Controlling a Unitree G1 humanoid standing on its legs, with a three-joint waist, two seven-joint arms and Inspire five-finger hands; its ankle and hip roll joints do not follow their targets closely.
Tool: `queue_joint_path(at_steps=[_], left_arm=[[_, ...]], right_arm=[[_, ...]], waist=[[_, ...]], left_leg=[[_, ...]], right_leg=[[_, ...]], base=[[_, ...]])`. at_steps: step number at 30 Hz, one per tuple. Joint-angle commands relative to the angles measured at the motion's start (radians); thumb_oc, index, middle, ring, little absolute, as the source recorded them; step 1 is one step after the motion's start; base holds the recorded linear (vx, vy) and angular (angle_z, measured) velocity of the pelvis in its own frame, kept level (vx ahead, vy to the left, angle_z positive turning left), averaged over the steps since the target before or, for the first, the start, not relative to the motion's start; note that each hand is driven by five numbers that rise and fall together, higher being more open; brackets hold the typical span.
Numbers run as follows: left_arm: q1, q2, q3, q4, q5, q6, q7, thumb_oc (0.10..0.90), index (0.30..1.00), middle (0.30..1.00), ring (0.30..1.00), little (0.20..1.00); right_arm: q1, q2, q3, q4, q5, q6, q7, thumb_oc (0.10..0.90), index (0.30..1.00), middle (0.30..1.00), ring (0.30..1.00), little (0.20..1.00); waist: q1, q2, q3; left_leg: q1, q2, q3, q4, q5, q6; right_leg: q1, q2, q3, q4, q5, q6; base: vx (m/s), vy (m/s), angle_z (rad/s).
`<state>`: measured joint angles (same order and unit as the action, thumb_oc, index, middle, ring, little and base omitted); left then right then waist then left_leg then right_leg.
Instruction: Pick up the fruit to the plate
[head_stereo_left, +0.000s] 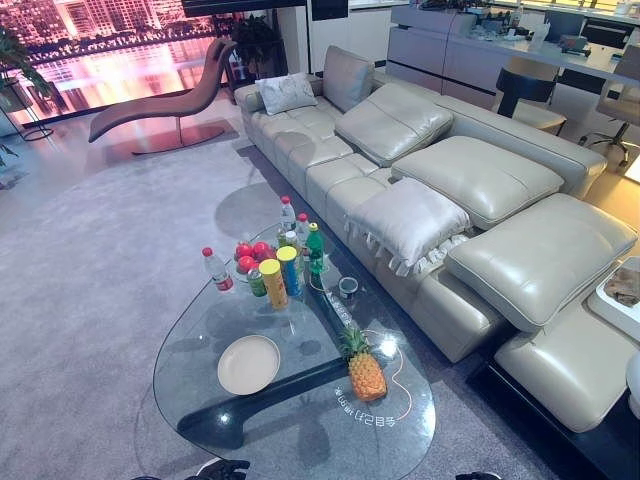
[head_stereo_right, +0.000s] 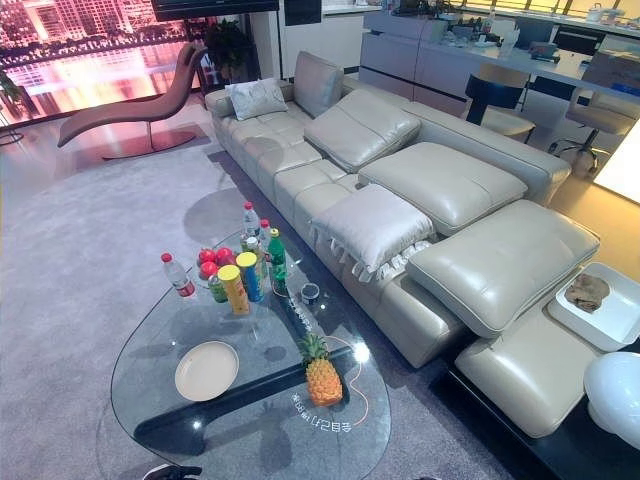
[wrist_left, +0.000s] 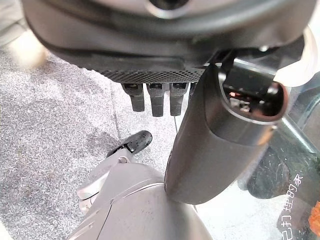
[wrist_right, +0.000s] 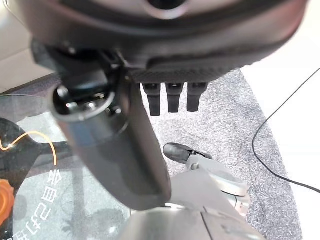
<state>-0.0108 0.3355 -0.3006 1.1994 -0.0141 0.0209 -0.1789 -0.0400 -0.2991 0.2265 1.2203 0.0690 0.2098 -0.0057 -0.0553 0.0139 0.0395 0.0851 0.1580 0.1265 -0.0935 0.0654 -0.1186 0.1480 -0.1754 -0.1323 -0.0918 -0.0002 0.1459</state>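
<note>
Left eye view showed a glass surface (head_stereo_left: 190, 360) standing on grey carpet (head_stereo_left: 90, 260) beside a beige leather sofa (head_stereo_left: 480, 180). On it, from left to right, lay an empty white plate (head_stereo_left: 248, 364), a cluster of bottles and cans (head_stereo_left: 285, 262) with red apples (head_stereo_left: 250, 255) at the far end, and a pineapple (head_stereo_left: 364, 372) on its side near the front right edge, well apart from the plate. Left hand (wrist_left: 160, 97) hung over the carpet, fingers straight and holding nothing; right hand (wrist_right: 172, 97) hung likewise, fingers relaxed, empty.
</note>
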Motion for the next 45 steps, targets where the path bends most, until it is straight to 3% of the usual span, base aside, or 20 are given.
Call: queue_joint_path(at_steps=[1,15,25,33,45], left_arm=[[-0.105,-0.034,-0.003,0.070,0.013,-0.026,-0.013,0.800,0.900,0.900,0.900,0.900],[-0.106,-0.048,0.017,0.109,0.030,-0.036,0.000,0.800,0.900,0.900,0.900,0.900],[-0.103,-0.052,0.046,0.160,0.074,0.047,0.071,0.800,0.900,0.900,0.900,0.900],[-0.093,-0.054,0.056,0.170,0.083,0.043,0.076,0.800,0.900,0.900,0.900,0.900],[-0.088,-0.037,0.074,0.163,0.027,0.040,0.113,0.800,0.900,0.900,0.900,0.900]], right_arm=[[-0.059,0.004,0.024,0.020,0.007,-0.003,-0.008,0.800,0.900,0.900,0.900,0.900],[-0.056,0.013,0.022,0.038,-0.004,-0.012,-0.006,0.800,0.900,0.900,0.900,0.900],[-0.055,0.023,0.010,0.082,-0.006,0.003,-0.024,0.800,0.900,0.900,0.900,0.900],[-0.046,0.009,-0.024,0.151,-0.024,-0.027,-0.029,0.800,0.900,0.900,0.900,0.900],[-0.044,-0.019,-0.038,0.161,-0.024,-0.026,-0.026,0.800,0.900,0.900,0.900,0.900]], waist=[[0.016,-0.009,0.050],[0.015,-0.019,0.044],[0.015,-0.020,0.042],[0.017,-0.013,0.044],[0.017,-0.005,0.097]], left_leg=[[0.043,0.042,0.018,0.006,-0.034,-0.013],[0.052,0.043,0.023,0.006,-0.038,-0.012],[0.053,0.042,0.019,0.006,-0.040,-0.014],[0.053,0.044,0.019,0.006,-0.038,-0.015],[0.006,0.026,0.004,0.006,-0.026,-0.009]], right_leg=[[-0.010,-0.047,-0.036,0.005,0.049,0.021],[-0.002,-0.048,-0.036,0.005,0.047,0.023],[0.000,-0.051,-0.040,0.005,0.046,0.023],[0.001,-0.054,-0.046,0.005,0.047,0.026],[-0.044,-0.061,-0.037,0.005,0.064,0.029]], base=[[0.00,0.000,0.00],[0.00,0.000,0.00],[0.00,0.000,0.00],[0.00,0.000,0.00],[-0.01,0.002,0.00]])
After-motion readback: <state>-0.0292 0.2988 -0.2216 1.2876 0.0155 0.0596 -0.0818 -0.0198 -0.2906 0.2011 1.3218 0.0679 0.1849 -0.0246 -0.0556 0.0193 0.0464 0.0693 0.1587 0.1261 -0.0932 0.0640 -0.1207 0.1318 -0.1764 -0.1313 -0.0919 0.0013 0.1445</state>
